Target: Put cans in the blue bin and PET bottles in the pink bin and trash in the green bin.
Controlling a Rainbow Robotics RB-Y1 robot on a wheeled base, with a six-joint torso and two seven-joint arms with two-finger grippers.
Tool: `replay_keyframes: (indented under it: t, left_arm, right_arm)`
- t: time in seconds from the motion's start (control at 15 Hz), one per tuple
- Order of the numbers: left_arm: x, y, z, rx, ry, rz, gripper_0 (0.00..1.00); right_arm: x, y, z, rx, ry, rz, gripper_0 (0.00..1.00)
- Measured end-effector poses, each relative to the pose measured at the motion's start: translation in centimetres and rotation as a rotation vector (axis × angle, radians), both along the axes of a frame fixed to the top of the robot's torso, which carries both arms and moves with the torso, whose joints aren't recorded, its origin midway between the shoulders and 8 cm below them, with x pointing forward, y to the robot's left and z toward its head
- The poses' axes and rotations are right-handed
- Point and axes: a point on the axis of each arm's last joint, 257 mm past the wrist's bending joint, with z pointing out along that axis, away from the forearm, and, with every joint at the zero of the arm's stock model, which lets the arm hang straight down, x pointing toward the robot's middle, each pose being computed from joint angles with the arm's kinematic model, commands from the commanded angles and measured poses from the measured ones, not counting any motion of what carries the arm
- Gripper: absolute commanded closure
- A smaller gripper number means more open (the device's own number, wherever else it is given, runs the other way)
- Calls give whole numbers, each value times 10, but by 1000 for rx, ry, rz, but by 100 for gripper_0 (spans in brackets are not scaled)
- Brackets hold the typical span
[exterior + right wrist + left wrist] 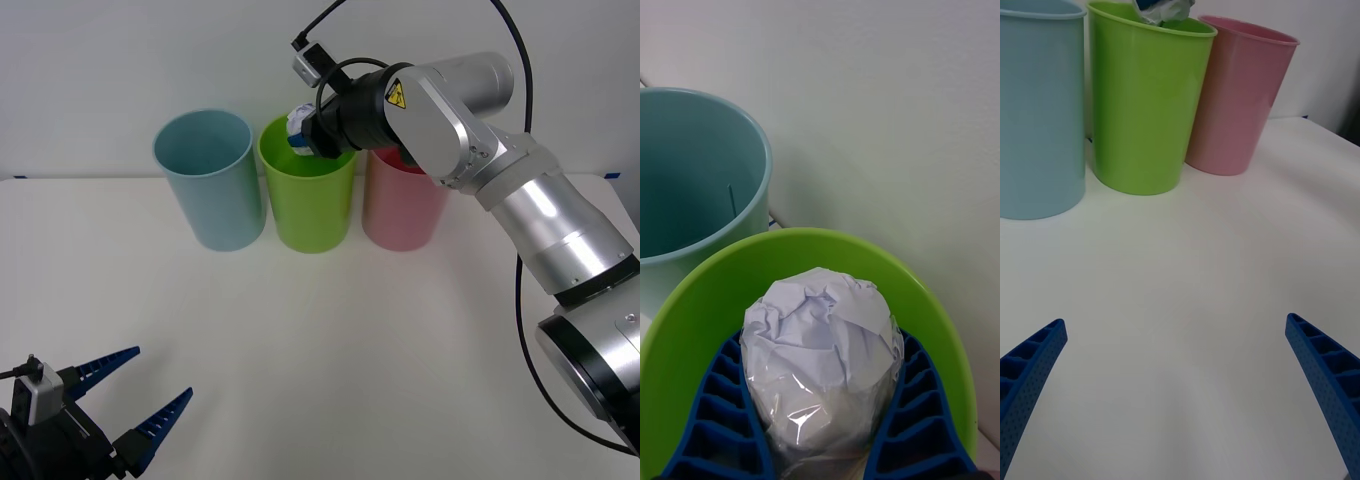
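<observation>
The trash (820, 360), a crumpled white wad wrapped in clear film, is held between the blue fingers of my right gripper (820, 420), which is shut on it. In the front view the right gripper (305, 138) holds the trash (297, 126) right over the mouth of the green bin (310, 200). The blue bin (210, 180) stands to the left of the green bin and the pink bin (400, 205) to its right, partly behind my right arm. My left gripper (130, 395) is held open well above the table's near left corner. In the left wrist view, the trash (1159, 10) peeks above the green bin (1142, 105).
The three bins stand in a row at the back of the white table (320, 340), close to the wall. My right forearm (520, 190) reaches over the pink bin. Bare table lies between the bins and my left gripper.
</observation>
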Motion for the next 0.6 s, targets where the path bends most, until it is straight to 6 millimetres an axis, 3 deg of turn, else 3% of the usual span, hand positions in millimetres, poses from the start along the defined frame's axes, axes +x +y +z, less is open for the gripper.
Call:
replay_keyframes:
  t: [0.07,0.2,0.27,0.6]
  left_arm:
    - [0,0,0,0,0,0,0]
    - [0,0,0,0,0,0,0]
    - [0,0,0,0,0,0,0]
    - [0,0,0,0,0,0,0]
  right_arm:
    - [0,0,0,0,0,0,99]
    - [0,0,-1,-6,-6,5,19]
    - [1,0,2,-12,-23,12,3]
    - [3,0,4,-21,-45,22,0]
